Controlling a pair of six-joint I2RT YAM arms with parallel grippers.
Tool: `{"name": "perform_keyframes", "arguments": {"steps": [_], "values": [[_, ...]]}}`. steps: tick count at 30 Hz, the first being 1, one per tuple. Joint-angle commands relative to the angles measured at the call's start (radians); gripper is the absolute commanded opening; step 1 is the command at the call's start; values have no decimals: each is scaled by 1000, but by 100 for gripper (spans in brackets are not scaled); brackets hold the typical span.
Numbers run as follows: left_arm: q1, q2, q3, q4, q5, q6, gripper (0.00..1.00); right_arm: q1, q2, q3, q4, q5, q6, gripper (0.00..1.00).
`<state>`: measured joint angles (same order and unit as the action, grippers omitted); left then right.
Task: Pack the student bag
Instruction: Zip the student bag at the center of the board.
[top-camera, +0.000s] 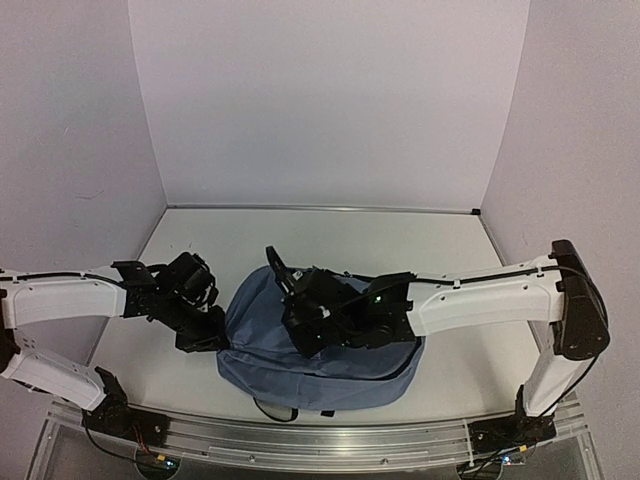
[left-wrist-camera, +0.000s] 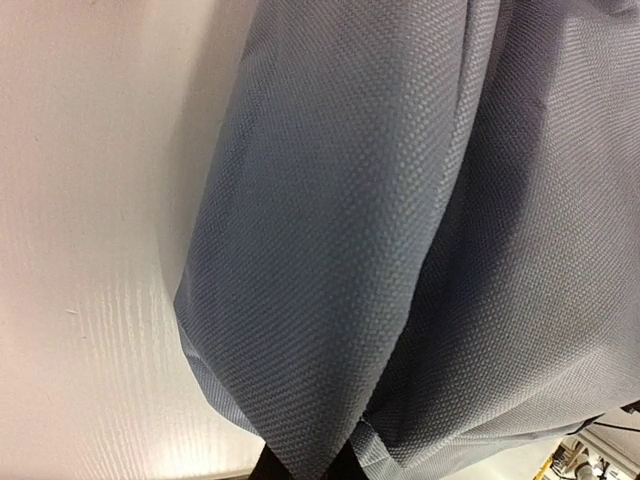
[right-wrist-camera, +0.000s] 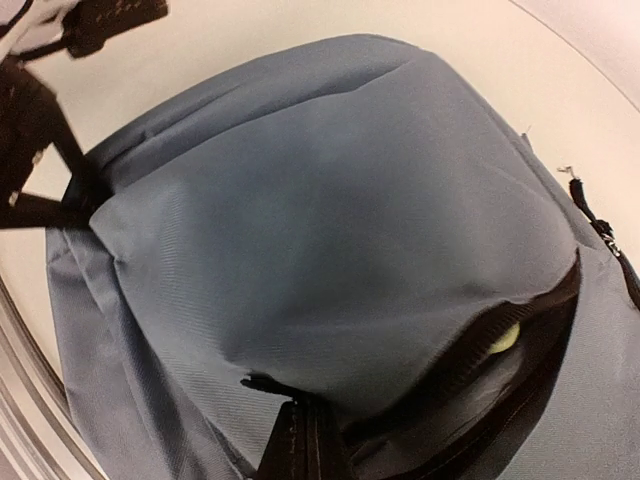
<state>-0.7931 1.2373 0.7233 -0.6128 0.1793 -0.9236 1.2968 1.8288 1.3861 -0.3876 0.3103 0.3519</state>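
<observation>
White tabletop (top-camera: 440, 250) fills the walled booth, and the student bag (top-camera: 320, 375) lies low in the middle of the overhead view. At the bag's left edge, the left gripper (top-camera: 208, 335) is clamped on a fold of blue fabric. On top of the bag, the right gripper (right-wrist-camera: 300, 430) has its fingers pressed together at the lip of the unzipped flap. Whether they nip anything cannot be told. A pale yellow object (right-wrist-camera: 505, 338) shows inside the opening.

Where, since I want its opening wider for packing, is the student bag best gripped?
Likely the fabric lip over the zip opening, approached from the gap side: that edge of the student bag arches loose above the dark gap, giving jaws a thin rim to pinch.
</observation>
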Motion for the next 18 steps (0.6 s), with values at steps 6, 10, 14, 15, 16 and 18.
{"name": "perform_keyframes", "arguments": {"steps": [6,10,14,15,16,18], "values": [[29,-29,41,-54,-136,22,0,-166,-140,-102,234,-121,163,0],[29,-40,42,-51,-145,35,0,-185,-146,-121,287,-170,183,0],[29,-65,106,-32,-141,143,25,-186,-147,-120,320,-260,191,0],[28,-74,126,-27,-140,186,38,-186,-147,-118,325,-287,198,0],[27,-87,147,-19,-139,226,48,-185,-149,-118,328,-299,205,0],[17,-124,188,11,-144,307,59,-186,-149,-119,333,-333,218,0]]}}
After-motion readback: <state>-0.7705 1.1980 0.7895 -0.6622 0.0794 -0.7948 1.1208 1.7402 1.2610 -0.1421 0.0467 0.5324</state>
